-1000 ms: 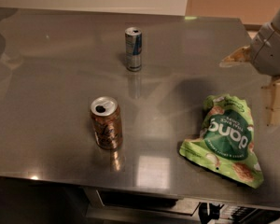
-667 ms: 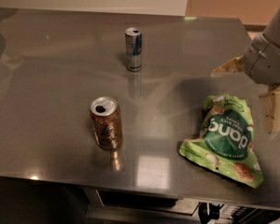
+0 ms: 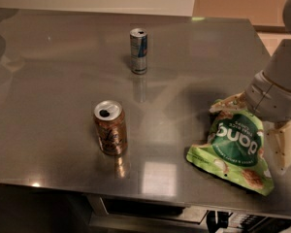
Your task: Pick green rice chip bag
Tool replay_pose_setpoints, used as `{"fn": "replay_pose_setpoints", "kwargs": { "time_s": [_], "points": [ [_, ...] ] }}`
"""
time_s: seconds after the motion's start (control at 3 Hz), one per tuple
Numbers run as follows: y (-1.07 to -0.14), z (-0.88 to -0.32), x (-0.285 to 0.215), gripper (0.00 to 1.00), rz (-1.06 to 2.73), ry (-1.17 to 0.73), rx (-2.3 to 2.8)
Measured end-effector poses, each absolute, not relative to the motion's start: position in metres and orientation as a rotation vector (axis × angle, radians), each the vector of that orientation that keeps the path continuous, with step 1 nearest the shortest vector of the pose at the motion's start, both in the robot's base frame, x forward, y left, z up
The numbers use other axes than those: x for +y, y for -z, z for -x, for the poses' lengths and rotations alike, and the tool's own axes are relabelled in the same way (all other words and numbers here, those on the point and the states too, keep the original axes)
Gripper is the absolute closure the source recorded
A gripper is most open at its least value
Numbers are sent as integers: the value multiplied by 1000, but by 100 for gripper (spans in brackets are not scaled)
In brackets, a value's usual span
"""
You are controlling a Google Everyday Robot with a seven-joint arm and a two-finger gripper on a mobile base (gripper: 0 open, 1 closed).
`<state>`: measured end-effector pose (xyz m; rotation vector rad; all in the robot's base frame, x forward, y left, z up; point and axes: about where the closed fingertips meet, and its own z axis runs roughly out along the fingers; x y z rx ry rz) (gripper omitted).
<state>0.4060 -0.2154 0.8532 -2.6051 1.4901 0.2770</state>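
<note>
The green rice chip bag lay crumpled at the right front of the worktop, its dark round label reading "dang" upside down. The pincer stood at the bag's far end, fingers spread apart to either side. A brown can stood with its top opened, and a slim silver-blue can stood farther back.
</note>
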Motion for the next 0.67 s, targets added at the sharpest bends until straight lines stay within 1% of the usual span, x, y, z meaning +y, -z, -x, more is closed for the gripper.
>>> {"fn": "replay_pose_setpoints", "kwargs": {
  "time_s": [0.33, 0.67],
  "points": [
    [-837, -395, -215, 18, 2662, -270, 1463],
    [-832, -393, -214, 42, 2677, -285, 1465]
  ]
}}
